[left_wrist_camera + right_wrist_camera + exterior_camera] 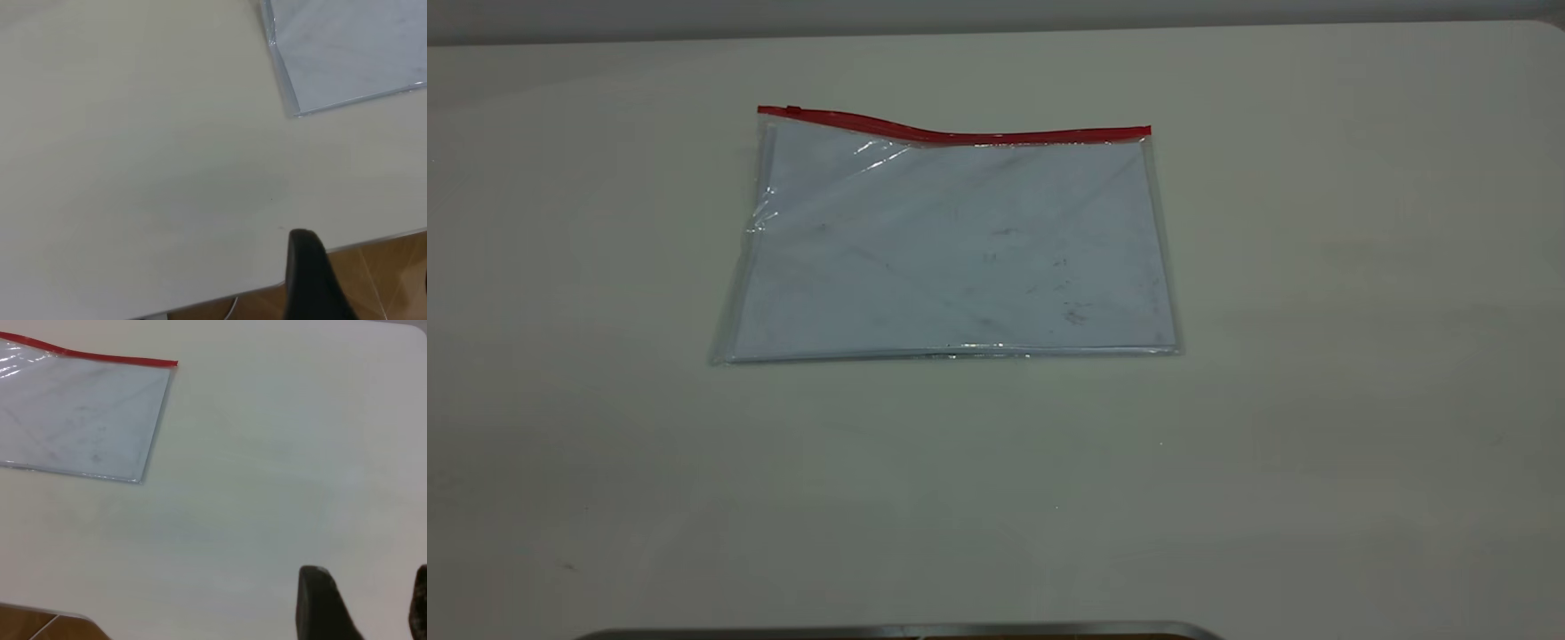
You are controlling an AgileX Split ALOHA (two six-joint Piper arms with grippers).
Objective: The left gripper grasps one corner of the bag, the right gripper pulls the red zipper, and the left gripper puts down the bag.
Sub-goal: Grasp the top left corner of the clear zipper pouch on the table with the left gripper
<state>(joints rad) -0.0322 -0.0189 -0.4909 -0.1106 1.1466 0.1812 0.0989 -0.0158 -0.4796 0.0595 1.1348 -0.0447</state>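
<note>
Left hand point(313, 280): one black finger shows over the bench point(133, 167) edge, well apart from the bag point(951, 244); it is open. Right hand point(363, 603): two fingers with a gap between them, open, also well apart from the bag.

Bag: flat on the bench, holding nothing but paper sheets, untouched. Zipper point(960, 133) along the far edge, buckled inward near the middle; slider point(792, 110) at the left end, beside the corner point(765, 114).

Risks: your left hand may crowd the slider at that corner. Slick film may slip. The buckle may jam the slider.
</note>
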